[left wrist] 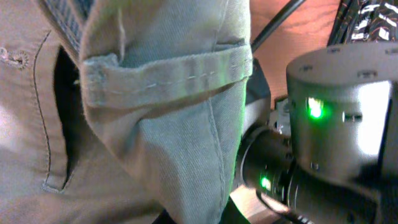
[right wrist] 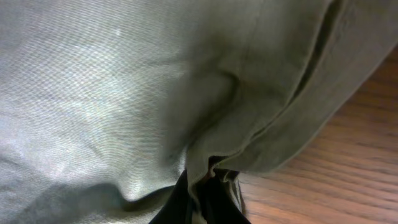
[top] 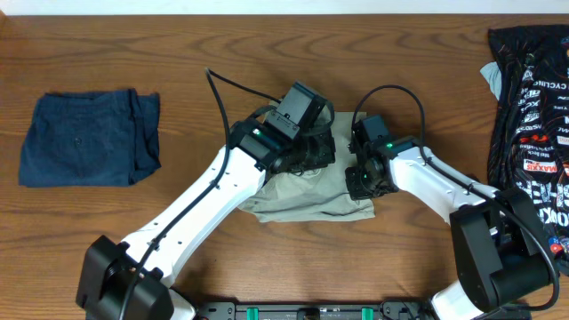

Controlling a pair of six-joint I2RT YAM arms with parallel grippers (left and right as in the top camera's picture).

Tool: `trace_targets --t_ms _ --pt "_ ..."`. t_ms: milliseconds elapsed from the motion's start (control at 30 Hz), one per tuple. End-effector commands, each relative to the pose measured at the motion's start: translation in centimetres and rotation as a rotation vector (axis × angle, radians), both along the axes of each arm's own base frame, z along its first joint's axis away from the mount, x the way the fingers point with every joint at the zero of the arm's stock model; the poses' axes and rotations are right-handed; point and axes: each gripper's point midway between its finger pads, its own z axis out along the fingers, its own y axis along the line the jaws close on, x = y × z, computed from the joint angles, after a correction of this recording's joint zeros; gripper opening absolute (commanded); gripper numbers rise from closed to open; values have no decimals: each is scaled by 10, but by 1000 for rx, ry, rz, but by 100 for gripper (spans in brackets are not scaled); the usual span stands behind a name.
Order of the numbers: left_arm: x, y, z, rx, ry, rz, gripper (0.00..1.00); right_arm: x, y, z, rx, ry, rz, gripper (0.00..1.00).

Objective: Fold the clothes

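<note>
The khaki-beige shorts lie bunched in the middle of the table, partly under both arms. My left gripper is over their upper edge; in the left wrist view khaki cloth with a hem fills the left and middle of the frame and runs down between the fingers. My right gripper is at the shorts' right edge. In the right wrist view its dark fingers are pinched on a fold of the shorts just above the wood.
Folded dark navy shorts lie at the far left. A black printed garment lies at the right edge. The right arm's wrist housing sits close to the left gripper.
</note>
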Motion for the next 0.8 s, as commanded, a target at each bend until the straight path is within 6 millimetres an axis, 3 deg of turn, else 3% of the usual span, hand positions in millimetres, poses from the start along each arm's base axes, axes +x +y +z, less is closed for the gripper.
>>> trace_targets --t_ms 0,33,67,133,233,333,467,567,633,767 --pt "7 -7 8 -24 -19 14 22 -36 6 -26 18 139 18 10" --pt "7 -8 9 -28 -22 14 38 -36 6 -26 18 138 18 18" --pt "7 -9 9 -32 -24 12 45 -36 6 -26 18 137 18 29" --pt "8 -9 9 -31 -26 9 50 -35 4 -26 10 134 14 42" --pt "10 -4 13 -21 -63 -24 51 -31 -8 -23 -32 133 -13 49" --pt "19 9 20 -8 -110 -36 51 -18 -37 -9 -126 120 -102 51" --pt "34 43 23 30 -125 8 51 10 -75 30 -190 60 -206 52" --pt "45 81 14 89 -88 96 51 32 -91 69 -163 -13 -255 54" --pt "52 108 8 133 -64 164 56 45 -84 98 -69 -75 -224 54" --pt "62 142 2 168 -50 230 64 56 -32 148 235 -192 -30 54"
